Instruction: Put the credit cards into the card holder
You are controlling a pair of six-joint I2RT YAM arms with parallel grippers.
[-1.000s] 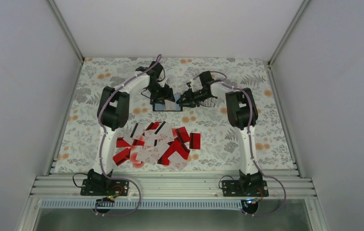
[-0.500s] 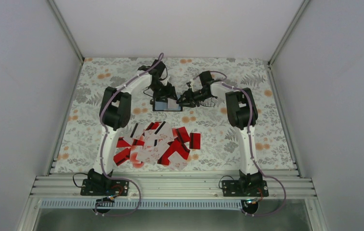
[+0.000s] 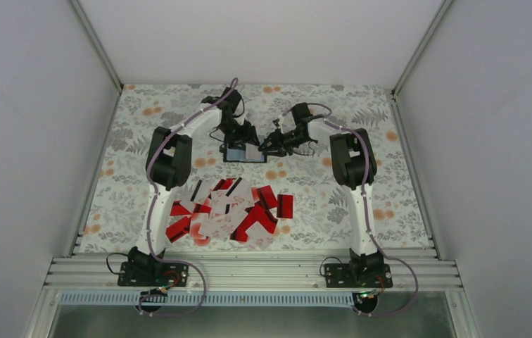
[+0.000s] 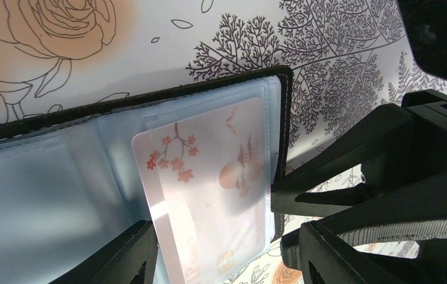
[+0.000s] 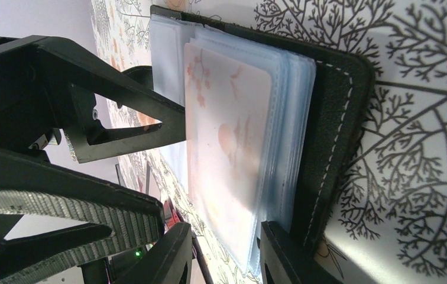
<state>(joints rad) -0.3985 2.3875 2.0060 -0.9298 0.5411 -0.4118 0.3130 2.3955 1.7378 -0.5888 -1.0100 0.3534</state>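
Observed from the near edge of the table (image 3: 129, 141).

1. The loose credit cards (image 3: 229, 211), red and pale mixed, lie heaped at 6 o'clock from the work area. They are well apart from both arms' tips.
2. The left gripper (image 3: 239, 139) hangs at 12 o'clock of the card holder (image 3: 242, 156), which lies open and flat toward the table's 12 o'clock side. Its jaws stand open, one finger on either side of a pale card (image 4: 209, 177) printed with blossom. One finger meets the card's edge and the other shows a gap, so no clamp is noted.
3. That card sits partly inside a clear sleeve (image 4: 271, 118), and the end toward the left gripper's fingers lies outside.
4. The right gripper (image 5: 224, 236) comes in from 2 o'clock. Its jaws are narrowed but still part open at the sleeve stack at the holder's edge, with one finger against the black cover (image 5: 339, 118).
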